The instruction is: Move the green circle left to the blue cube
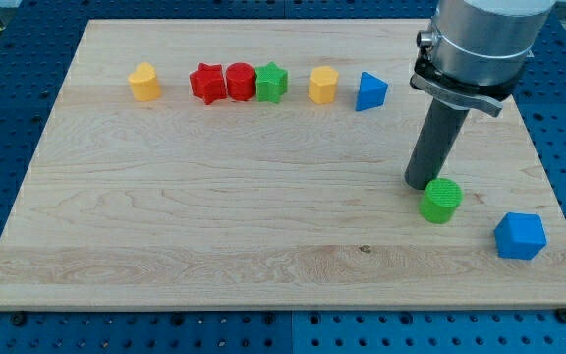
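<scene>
Green circle [441, 201] at lower right of the counter [214, 226], blue cube [520, 236] near on its right, my tip [422, 183] touching the circle's upper left, no fingers, just a rod.

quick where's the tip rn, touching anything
My tip: no gripper, holds nothing; it sits right against the green circle on its upper-left side. The blue cube lies apart, to the view's right.

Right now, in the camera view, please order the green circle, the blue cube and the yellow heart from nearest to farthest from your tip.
From my tip:
1. Green circle, just lower right of it.
2. Blue cube, further to the view's right.
3. Yellow heart, far at the upper left.
</scene>
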Controlling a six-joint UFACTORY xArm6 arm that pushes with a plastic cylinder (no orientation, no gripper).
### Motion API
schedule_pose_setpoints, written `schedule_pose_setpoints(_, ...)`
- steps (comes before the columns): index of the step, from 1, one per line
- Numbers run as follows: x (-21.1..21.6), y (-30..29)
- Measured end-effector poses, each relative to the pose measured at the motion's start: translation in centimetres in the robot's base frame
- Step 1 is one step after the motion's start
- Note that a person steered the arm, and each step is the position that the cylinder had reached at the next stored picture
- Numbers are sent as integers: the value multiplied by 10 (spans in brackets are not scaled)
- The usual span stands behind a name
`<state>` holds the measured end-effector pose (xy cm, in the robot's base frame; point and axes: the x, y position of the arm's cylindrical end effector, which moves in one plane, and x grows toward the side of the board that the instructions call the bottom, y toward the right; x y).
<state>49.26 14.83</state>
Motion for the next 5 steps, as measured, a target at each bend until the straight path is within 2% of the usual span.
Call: schedule_pose_setpoints(5, 59, 0)
